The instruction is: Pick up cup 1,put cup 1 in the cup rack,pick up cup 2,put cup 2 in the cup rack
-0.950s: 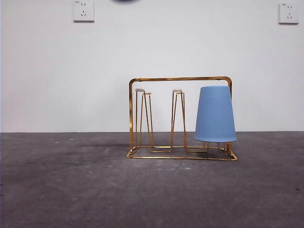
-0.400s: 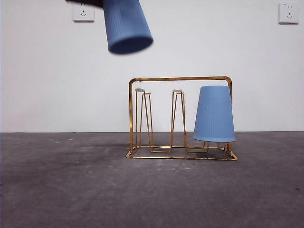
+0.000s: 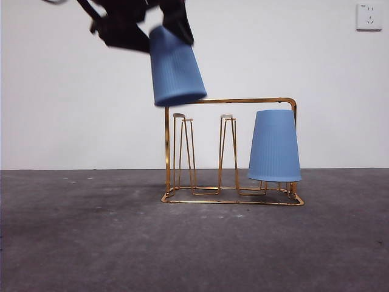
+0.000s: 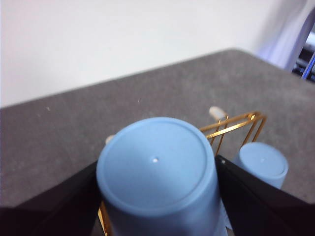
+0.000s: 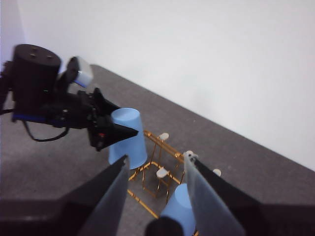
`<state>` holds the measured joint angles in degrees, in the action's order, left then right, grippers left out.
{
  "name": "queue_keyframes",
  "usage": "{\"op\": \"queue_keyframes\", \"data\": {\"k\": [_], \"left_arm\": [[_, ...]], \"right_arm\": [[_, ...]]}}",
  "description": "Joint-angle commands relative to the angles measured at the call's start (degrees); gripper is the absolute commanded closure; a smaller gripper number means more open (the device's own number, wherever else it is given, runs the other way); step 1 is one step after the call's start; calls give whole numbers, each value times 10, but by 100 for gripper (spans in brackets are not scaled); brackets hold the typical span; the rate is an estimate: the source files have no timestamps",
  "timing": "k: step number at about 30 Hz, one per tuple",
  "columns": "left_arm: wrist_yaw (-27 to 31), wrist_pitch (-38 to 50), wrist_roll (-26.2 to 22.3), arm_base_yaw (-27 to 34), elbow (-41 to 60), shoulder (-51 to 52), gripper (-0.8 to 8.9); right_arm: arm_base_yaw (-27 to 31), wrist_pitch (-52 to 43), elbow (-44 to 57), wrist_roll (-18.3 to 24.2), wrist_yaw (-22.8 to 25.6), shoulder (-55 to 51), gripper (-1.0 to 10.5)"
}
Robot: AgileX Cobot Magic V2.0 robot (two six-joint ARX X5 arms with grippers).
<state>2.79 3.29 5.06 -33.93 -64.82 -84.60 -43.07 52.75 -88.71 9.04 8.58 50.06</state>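
Grey, faintly speckled tabletop (image 3: 91, 243) runs back to a plain white wall (image 3: 73, 109), with one socket plate (image 3: 369, 16) high at 1 o'clock in the front view. Near the middle of the tabletop stands the cup rack (image 3: 230, 101), thin gold wire, an arched frame over a flat base with upright pale-tipped prongs. At its 3 o'clock end a blue ribbed cup (image 3: 275, 146) sits upside down over a prong, mouth hanging just above the base wire. Two pairs of prongs toward the 9 o'clock end are bare. Above that end, at about 11 o'clock from the rack, the left gripper (image 3: 159, 24) comes in dark from the top edge, clamped on a second blue cup (image 3: 175, 67). This cup is inverted and tilted, mouth down and angled toward the rack; its rim overlaps the frame's top corner in the front view, contact cannot be told. Left wrist view: the held cup's closed bottom (image 4: 156, 162) fills the gap between the black jaws, which press its sides, with rack wire (image 4: 231, 127) and the racked cup (image 4: 260, 164) beyond. Right gripper (image 5: 155, 196), seen in its own wrist view, hangs high and well clear, jaws spread apart with nothing between them, looking down on the rack (image 5: 157, 172), the left gripper (image 5: 106, 130) and both cups.
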Motion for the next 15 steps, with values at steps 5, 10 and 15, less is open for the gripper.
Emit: {"op": "queue_keyframes", "data": {"k": [5, 10, 15], "left_arm": [[3, 49, -8, 0, 1, -36, 822], [7, 53, -8, 7, 1, -59, 822], [18, 45, -9, 7, 1, -82, 822]], "right_arm": [[0, 24, 2, -8, 1, -1, 750], [0, 28, 2, -9, 0, -1, 750], [0, 30, 2, -9, 0, -1, 751]]}}
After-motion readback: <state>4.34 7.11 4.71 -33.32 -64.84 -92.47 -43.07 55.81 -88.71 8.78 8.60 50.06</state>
